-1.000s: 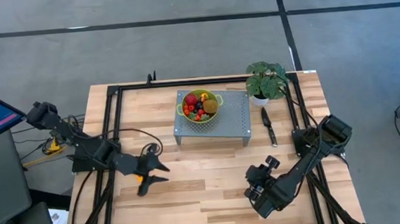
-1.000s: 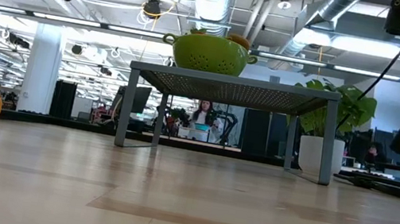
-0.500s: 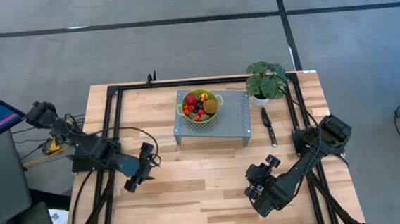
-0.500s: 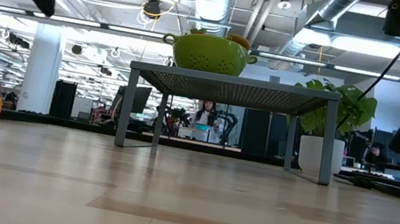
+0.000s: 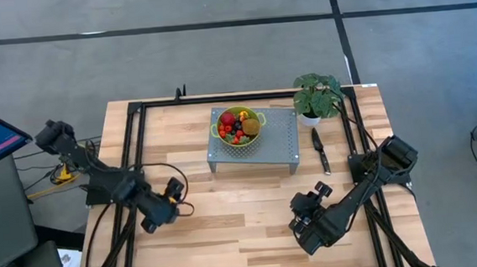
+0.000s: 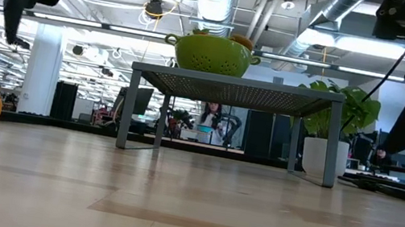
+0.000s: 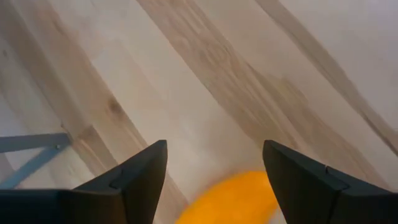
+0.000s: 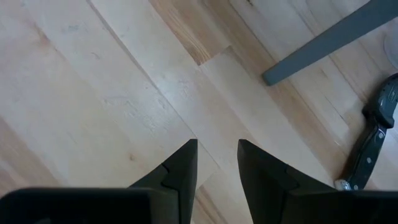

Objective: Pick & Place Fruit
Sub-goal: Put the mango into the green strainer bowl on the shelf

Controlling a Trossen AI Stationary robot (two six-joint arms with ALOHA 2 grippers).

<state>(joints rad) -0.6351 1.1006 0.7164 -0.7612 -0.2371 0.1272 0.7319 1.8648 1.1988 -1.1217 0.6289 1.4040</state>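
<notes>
Fruit in question, the long orange-yellow fruit (image 7: 239,198), lies on the table (image 5: 252,208) directly below the left gripper (image 7: 214,180), whose fingers stand spread above it; its long axis probably runs crosswise below them. The right gripper (image 8: 217,168), narrowly parted and empty, waits well apart.

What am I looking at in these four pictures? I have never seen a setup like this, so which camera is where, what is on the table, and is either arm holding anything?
Two dark robot arms work at a wooden table. One picture looks straight down, one looks level across the tabletop, and two come from cameras on the arms' wrists.

In the middle stands a small grey metal stand bearing a green colander of fruit. Beside it are a potted plant and a black-handled knife.

The left tool hangs open over a long orange-yellow fruit lying on the table, which sits below its fingers and is not gripped. The right tool waits above bare wood near the front right, fingers slightly apart, holding nothing.
</notes>
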